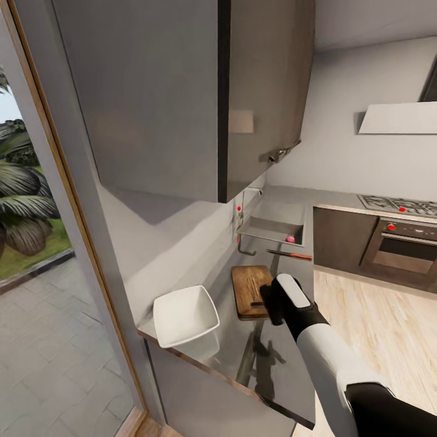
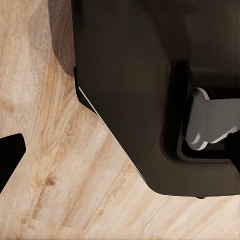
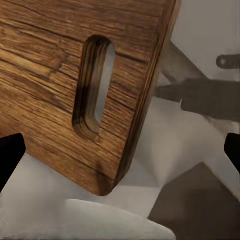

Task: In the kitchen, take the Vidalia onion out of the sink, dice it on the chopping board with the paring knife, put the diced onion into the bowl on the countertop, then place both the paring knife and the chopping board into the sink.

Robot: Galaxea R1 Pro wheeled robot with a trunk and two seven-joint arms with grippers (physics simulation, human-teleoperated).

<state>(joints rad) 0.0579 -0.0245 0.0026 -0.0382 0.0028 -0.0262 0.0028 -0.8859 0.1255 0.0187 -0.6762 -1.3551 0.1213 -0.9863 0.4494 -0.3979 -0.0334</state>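
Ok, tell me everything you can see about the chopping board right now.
The chopping board is a rectangular slab of dark brown, grainy wood with rounded corners and a slot-shaped handle hole near one short edge. It lies flat on the grey countertop, between the white bowl and the sink, with nothing on it. The right gripper hovers at its handle end, jaws open; contact cannot be told.

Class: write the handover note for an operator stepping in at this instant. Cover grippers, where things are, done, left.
Right gripper: open, over the chopping board near its handle slot, holding nothing.
Left gripper: open beside the robot's base, above the floor.
Paring knife: on the countertop between board and sink.
Bowl: empty.
Done: nothing visible.
Left: onion, dicing, filling the bowl, then knife and board into the sink.
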